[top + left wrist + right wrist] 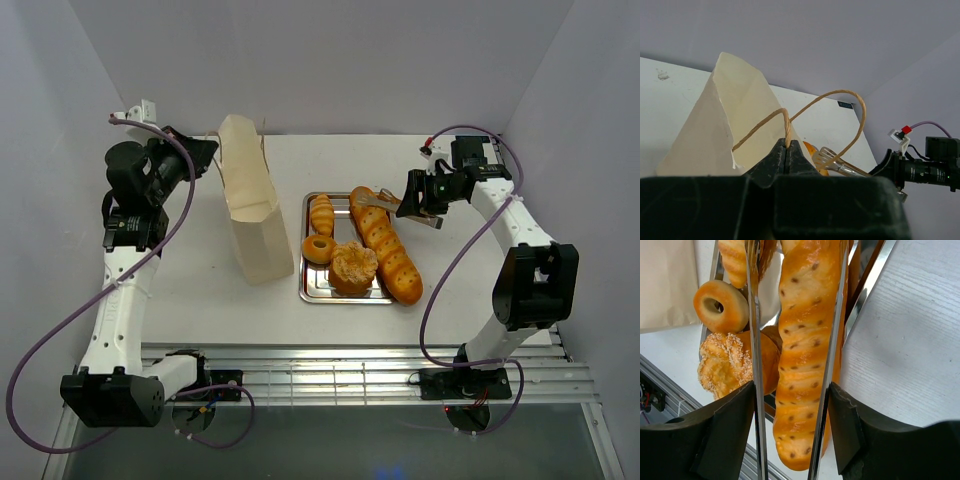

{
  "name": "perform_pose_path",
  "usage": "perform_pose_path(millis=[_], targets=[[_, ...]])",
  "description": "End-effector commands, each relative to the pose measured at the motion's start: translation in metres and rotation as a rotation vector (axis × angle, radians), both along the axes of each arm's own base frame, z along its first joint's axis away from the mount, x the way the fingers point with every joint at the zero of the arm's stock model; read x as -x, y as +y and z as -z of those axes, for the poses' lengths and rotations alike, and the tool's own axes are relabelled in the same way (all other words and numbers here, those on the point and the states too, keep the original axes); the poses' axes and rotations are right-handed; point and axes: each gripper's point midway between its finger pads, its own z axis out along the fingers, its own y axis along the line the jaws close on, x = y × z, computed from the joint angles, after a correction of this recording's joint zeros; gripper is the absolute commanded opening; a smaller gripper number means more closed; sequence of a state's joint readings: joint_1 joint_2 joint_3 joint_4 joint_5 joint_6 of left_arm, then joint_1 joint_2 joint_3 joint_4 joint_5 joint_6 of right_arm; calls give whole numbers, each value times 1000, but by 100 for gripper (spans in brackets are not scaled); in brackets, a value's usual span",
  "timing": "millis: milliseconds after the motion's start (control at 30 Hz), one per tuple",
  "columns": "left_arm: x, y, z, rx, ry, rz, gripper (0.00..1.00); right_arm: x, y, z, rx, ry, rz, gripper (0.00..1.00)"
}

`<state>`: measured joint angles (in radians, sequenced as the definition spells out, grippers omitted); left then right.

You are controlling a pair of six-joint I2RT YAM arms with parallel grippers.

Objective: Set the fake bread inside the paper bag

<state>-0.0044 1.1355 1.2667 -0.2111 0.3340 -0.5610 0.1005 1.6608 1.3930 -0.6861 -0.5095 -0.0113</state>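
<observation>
Top external, baguette (385, 245) overhangs tray (308, 297) edge, bag (255, 215) nearby

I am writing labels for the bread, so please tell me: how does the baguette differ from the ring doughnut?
The baguette is long and scored; the doughnut is a small ring. The baguette pokes past the tray rim; the doughnut lies wholly inside. The tongs flank the baguette, not the doughnut. Both are glossy golden-orange and lie on the tray.
</observation>
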Motion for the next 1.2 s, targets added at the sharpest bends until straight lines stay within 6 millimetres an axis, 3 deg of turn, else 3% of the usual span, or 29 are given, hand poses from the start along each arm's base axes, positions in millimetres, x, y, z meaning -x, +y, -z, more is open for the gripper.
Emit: perform_pose_path(millis=[0,467,867,1167], targets=[[12,-3,-23,16,-88,21,0,-7,8,-15,-31,-39,-33,64],[12,-9,-15,33,-83,50,0,-19,-14,-13,114,-48,31,64],[16,-8,-23,26,-102,49,0,-16,9,3,111,6,-72,64],[20,-9,-26,24,-109,55,0,-22,8,19,143,45,-94,64]])
